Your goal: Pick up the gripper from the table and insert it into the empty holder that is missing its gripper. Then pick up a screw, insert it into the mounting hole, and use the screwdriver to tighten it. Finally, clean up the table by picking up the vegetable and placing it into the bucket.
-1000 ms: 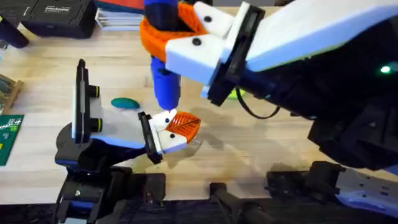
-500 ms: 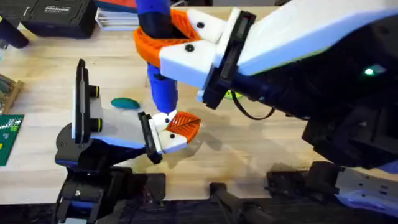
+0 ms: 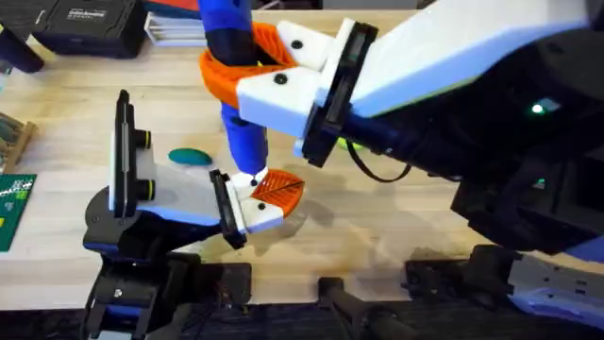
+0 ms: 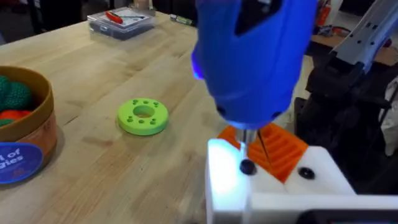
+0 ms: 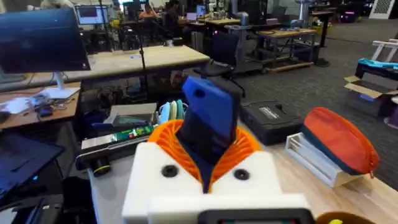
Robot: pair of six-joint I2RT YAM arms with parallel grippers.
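Blue screwdriver [image 3: 238,85] stands upright in the right claw [image 3: 247,68], orange pads clamped around its body, bit tip down on a dark screw [image 4: 247,167] in the left claw [image 3: 269,196]. Left claw's finger state: closed. Teal vegetable [image 3: 191,157] lies on the wooden surface [image 3: 396,227] just beyond. Bucket [image 4: 22,134] sits farther off.
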